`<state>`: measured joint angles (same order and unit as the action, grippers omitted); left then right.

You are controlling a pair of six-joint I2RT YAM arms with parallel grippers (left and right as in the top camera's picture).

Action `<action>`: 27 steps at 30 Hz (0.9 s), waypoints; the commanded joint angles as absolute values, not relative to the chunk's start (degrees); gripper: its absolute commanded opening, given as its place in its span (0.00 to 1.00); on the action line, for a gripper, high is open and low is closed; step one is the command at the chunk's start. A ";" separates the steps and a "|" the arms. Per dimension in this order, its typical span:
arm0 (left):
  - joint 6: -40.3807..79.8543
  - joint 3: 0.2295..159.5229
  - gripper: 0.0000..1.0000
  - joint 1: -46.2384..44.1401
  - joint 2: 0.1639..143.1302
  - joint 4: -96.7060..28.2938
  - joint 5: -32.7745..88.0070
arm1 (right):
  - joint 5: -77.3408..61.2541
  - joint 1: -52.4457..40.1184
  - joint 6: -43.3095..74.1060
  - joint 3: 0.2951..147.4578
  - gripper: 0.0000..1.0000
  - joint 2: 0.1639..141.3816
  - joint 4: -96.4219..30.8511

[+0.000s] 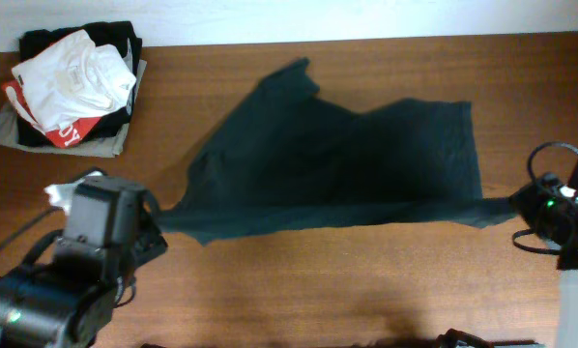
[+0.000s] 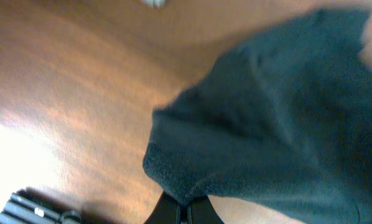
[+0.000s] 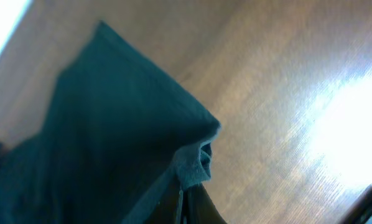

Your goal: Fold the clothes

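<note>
**Student:** What is the largest element here, and what lies on it?

**Tutor:** The brown wooden table fills the overhead view. Across its middle lies the dark teal-grey short-sleeved T-shirt of thin soft fabric, spread mostly flat with a few wrinkles. One pointed part reaches toward the table's far edge. The T-shirt's near border runs as a taut, nearly straight line from the left side of the table toward its right edge.

**Student:** What comes next in size?

**Tutor:** The black left arm occupies the table's near left corner. A pile of garments sits in the far left corner, well apart from the T-shirt. It has a black garment at the back and a crumpled white garment on top. A red garment with white lettering lies beneath the white one, and an olive-grey layer is at the bottom. The right arm, black with a white segment, stands at the table's right edge.

**Student:** How do the pincers stand?

**Tutor:** The left gripper is closed on the T-shirt's near left corner. In the left wrist view the fabric bunches down into the meeting fingers of the left gripper. The right gripper is likewise clamped on the near right corner. The right wrist view shows a small fold of the cloth pinched where the fingers of the right gripper meet, with bare table beside it.
</note>
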<state>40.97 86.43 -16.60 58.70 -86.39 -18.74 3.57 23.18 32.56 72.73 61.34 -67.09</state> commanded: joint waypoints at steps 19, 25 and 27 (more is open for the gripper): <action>40.25 112.51 0.01 -16.73 61.34 -89.25 -28.77 | -1.34 23.31 18.46 108.77 0.04 63.29 -84.03; 40.25 108.33 0.01 -16.73 71.31 -85.12 -28.80 | -6.02 23.27 20.03 108.66 0.04 70.35 -81.56; 38.09 107.66 0.01 -16.73 77.01 -80.88 -28.77 | -8.01 23.22 19.73 108.66 0.04 74.35 -79.92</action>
<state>40.95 109.47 -16.60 69.36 -84.90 -27.40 -4.47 23.18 19.57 108.22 69.80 -81.67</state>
